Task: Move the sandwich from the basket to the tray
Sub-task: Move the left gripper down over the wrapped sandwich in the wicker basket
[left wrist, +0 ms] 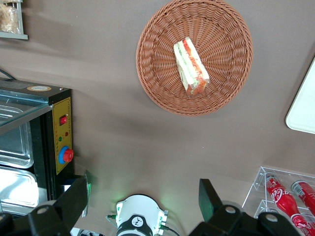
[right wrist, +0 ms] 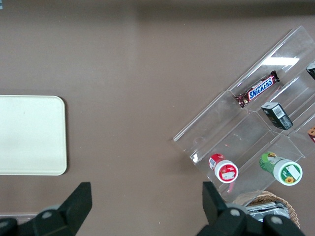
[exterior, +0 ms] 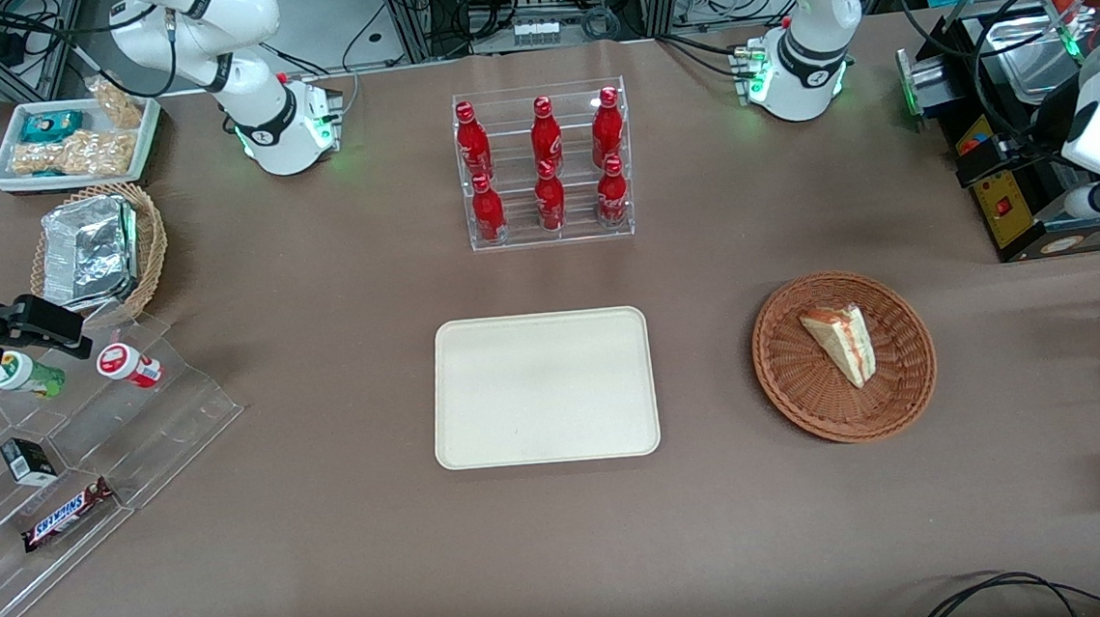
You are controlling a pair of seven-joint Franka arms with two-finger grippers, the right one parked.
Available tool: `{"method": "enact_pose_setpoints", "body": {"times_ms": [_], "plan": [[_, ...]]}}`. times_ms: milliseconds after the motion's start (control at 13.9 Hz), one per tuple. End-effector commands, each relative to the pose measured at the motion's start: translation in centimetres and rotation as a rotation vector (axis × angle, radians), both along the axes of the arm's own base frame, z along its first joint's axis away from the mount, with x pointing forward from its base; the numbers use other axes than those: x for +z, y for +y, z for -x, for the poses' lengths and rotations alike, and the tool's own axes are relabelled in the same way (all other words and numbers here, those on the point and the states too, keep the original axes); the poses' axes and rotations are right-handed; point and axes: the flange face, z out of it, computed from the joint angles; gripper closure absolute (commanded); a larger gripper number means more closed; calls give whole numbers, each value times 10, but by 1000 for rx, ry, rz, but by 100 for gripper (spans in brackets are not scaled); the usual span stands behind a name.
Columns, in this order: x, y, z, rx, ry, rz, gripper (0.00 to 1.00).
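tray [exterior: 544,387]: at 9 o'clock from the basket in front view, well apart from it; we see nothing on it, so the drop-off isn't done

bottle rack [exterior: 545,166]: at 12 o'clock from the tray, six red bottles, not part of our job

basket [exterior: 844,356]: at 3 o'clock from the tray, toward the working arm's end of the table, sandwich inside

sandwich [exterior: 841,343]: lies in the basket approx. at its centre, filling edge facing 3 o'clock in front view; untouched as far as we can tell

gripper [left wrist: 145,201]: left arm's, high above the table near its own base, sandwich [left wrist: 190,66] and basket [left wrist: 194,56] well apart from it at approx. 12 o'clock in wrist view; jaws spread wide, nothing between them

done so far: nothing yet, we judge; sandwich not gripped, not lifted, tray bare

left to do: we'd say all of it, i.e. come down over the basket, close on the wedge, lift, carry across toward 9 o'clock in front view, set down inside the tray rim, let go

progress est.: at the very start
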Motion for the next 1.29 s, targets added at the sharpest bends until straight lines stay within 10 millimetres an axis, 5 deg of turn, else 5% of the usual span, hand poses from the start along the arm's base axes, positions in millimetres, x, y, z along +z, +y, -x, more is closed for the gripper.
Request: {"method": "enact_pose_setpoints", "body": {"times_ms": [0, 288, 504, 791, 1223], "plan": [[2, 3, -4, -16, -2, -12, 0], [-5, 3, -9, -3, 12, -9, 0], [-49, -1, -22, 110, 118, -24, 0], [-66, -22, -29, 142, 136, -13, 0], [-158, -41, -56, 420, -5, -41, 0]]}}
